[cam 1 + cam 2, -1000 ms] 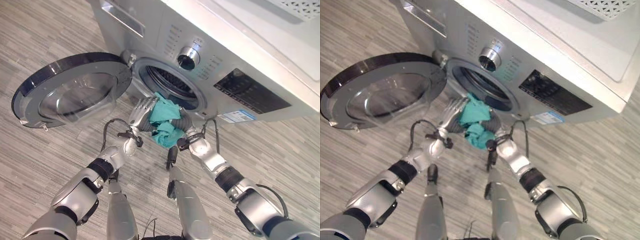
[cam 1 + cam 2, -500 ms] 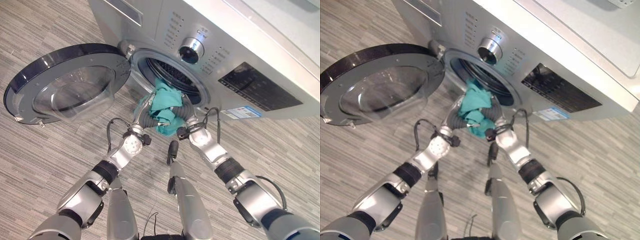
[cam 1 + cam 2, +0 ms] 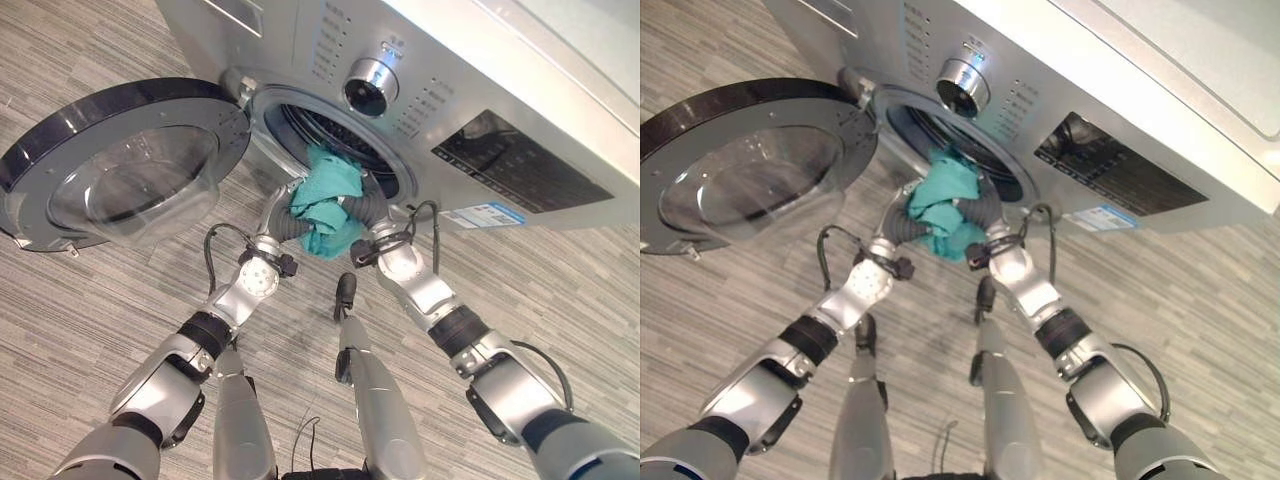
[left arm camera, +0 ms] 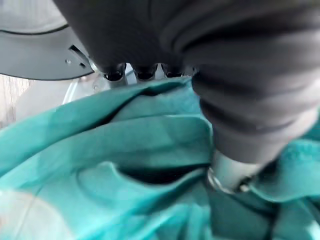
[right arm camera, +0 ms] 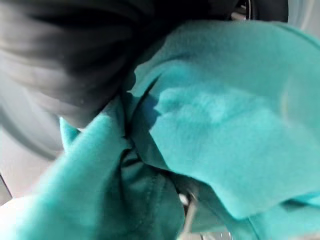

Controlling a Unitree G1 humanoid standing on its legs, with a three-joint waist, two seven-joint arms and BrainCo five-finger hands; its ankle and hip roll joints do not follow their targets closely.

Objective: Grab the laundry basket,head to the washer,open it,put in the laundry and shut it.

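Feeding teal cloth [image 3: 325, 195] into the drum mouth [image 3: 340, 140], right hand [image 3: 368, 216] clamped on it and left hand closing onto it; trailing folds may snag the rim and spill out.

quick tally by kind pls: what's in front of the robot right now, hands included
Washer: 1
Washer door, swung open: 1
Control knob: 1
Teal laundry bundle, at the drum opening: 1
Robot hands, left hand and right hand, one on each side of the bundle: 2
Total: 6
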